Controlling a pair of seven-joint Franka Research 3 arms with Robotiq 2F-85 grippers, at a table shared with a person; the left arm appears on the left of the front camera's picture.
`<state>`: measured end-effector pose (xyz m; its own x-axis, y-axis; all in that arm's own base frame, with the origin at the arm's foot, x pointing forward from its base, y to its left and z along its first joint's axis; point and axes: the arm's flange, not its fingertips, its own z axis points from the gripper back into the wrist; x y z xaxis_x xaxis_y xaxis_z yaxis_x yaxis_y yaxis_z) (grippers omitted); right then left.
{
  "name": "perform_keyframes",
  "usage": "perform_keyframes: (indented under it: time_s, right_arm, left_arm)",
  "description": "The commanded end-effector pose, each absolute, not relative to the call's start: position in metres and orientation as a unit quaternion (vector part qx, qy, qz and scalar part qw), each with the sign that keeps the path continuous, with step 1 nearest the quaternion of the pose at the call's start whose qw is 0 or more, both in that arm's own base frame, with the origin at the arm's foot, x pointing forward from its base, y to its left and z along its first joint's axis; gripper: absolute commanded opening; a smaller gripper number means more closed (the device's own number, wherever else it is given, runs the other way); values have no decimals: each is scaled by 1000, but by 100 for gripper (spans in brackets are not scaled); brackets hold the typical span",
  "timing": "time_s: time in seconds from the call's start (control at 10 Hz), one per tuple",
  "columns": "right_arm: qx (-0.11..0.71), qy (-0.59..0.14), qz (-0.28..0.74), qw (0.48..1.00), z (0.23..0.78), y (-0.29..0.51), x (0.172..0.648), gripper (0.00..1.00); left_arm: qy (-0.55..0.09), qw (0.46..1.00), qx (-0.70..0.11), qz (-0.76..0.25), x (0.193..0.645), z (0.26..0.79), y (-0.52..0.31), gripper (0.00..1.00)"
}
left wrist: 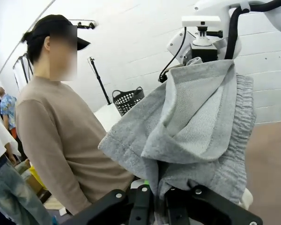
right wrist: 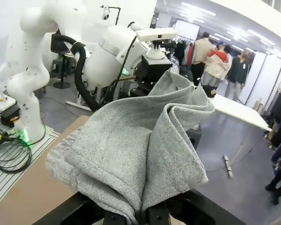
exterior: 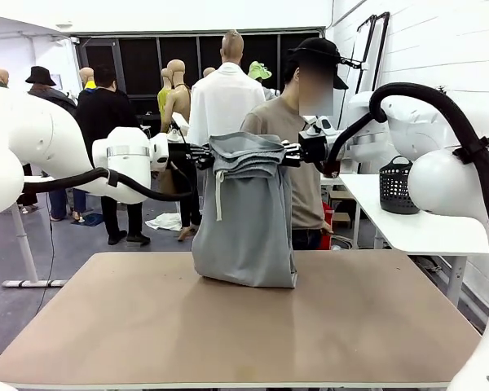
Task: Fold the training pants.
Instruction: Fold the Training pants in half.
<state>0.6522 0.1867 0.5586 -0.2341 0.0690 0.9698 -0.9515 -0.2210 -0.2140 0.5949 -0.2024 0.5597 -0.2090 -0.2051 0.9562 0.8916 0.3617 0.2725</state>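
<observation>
Training pants [exterior: 246, 218] hung in the middle of the front picture, held up high between the two arms. The left gripper [exterior: 202, 155] was clenched on one top corner of the grey cloth, and the right gripper [exterior: 292, 153] was clenched on the other corner. The two grippers were near each other, so the top edge sagged in soft folds between them. A white drawstring [exterior: 219, 194] dangled down the left side of the cloth. The bottom of the pants just touched the tabletop [exterior: 367, 326], a little above the middle of it, and bunched a bit there.

In the left wrist picture, the fuzzy grey cloth [left wrist: 196, 126] rose from the bottom edge and flopped over itself. In the right wrist picture, it [right wrist: 131, 154] sat in a big crumpled heap right by the fingers. A person [exterior: 303, 130] stood behind the pants at the far side of the tabletop.

To do this step well, both grippers should likely stay shut tight and level with each other. They should come down slowly together, so the pants lie flat and do not twist. Pulling the corners apart a little first may smooth the saggy top.
</observation>
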Motion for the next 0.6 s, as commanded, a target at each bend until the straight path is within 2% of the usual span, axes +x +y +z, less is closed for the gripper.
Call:
perform_keyframes:
  time_s: [0.0,0.5]
  right_arm:
    - [475,-474,621,404,553,183,631,0]
    - [489,-469,540,499,513,197,579,0]
  left_arm:
    - [-602,554,-304,-488,569,550,-194,0]
    - [-546,590,-363,-471,537,525,-189,0]
